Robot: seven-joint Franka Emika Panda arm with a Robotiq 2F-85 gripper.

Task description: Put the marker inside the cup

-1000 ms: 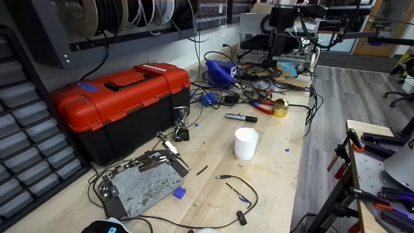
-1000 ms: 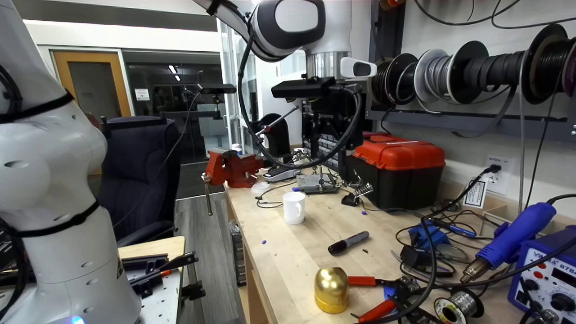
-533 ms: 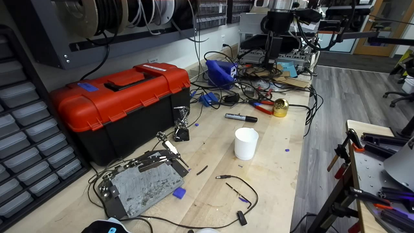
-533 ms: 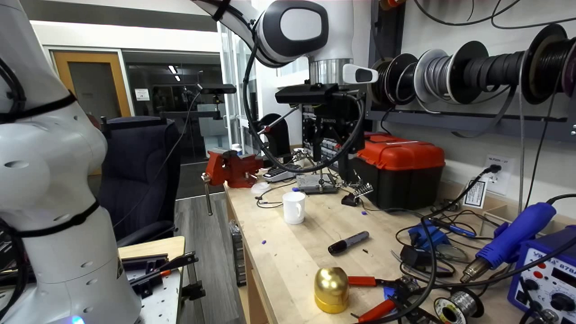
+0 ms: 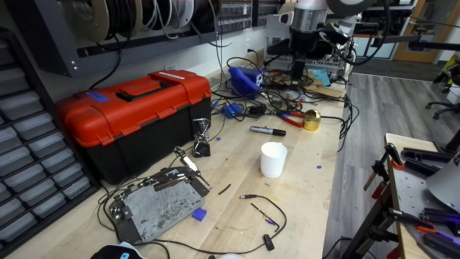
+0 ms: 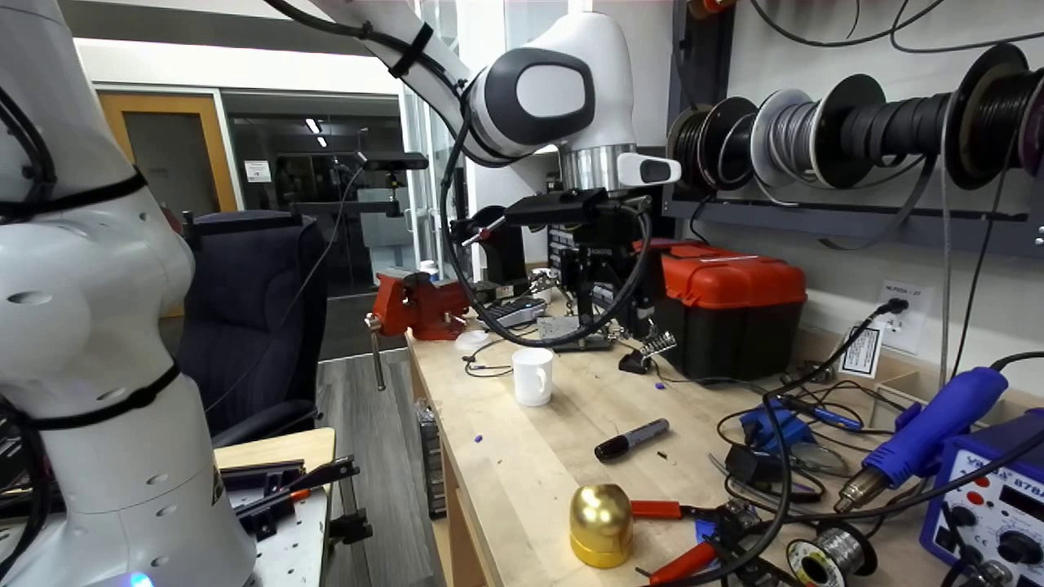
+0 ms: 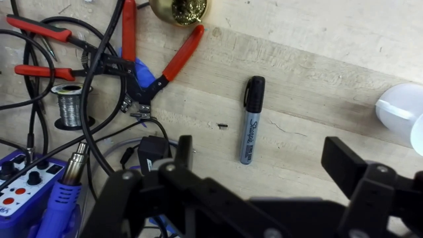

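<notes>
Grey marker (image 7: 248, 138): flat on your surface (image 5: 305, 194), black cap pointing to the top of the wrist view, "Sharpie" lettering facing up at you; outside the cup (image 5: 273, 160) and apart from it.
Cup: white, upright, near the marker, handle on the side facing it; your wrist view cuts it off at the right edge.
Fingers (image 7: 342, 162): yours stand wide apart, raised above the surface; in the wrist view the marker's grey end shows in the gap between them, apart from both.
Arm (image 6: 538, 90): white with dark trim, reaching over the surface to your fingers in both exterior views.
Gold pot (image 6: 601, 526): near the marker's capped end; the wrist view shows you gold curls inside its mouth.
Pliers (image 7: 183, 53): red-handled, splayed beside the gold pot, a blue scrap (image 7: 143, 74) showing between the handles.
Solder spool (image 7: 70, 109): silver wire wound on it, near the pliers, black cables (image 7: 105, 38) crossing just beside it.
Blue wand (image 6: 930, 432): metal nozzle slanting down, by a blue station (image 6: 991, 514) with knobs and red buttons.
Toolbox (image 5: 136, 104): red lid on a black body, along one side of the surface.
Plate (image 5: 169, 212): grey with scuffs, near the toolbox in both exterior views.
Vise (image 6: 424, 306): red, at the far end of the surface in an exterior view.
Purple scraps (image 5: 199, 214): dotted about your surface.
</notes>
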